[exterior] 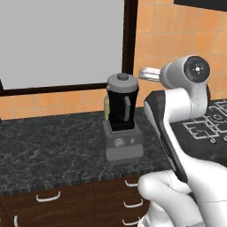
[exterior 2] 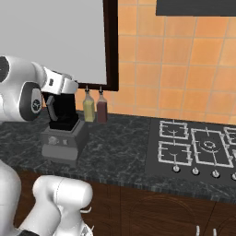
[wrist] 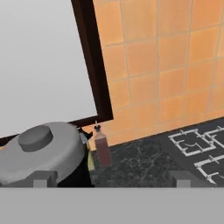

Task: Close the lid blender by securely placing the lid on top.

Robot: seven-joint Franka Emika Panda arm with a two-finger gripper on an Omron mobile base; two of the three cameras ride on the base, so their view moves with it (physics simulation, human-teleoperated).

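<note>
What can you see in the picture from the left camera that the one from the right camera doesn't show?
The left base view shows the grey lid sitting on top of the blender, plus the white drawer handles under the counter. The right base view shows two bottles, one yellowish and one dark red, and most of the stove with its knobs. Both show the blender, the dark stone counter, the orange wall tiles, the big dark-framed window and the white robot arm.

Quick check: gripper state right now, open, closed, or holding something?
Gripper: open and empty, fingertips wide apart; the lid sits on the blender by one fingertip, not gripped.
</note>
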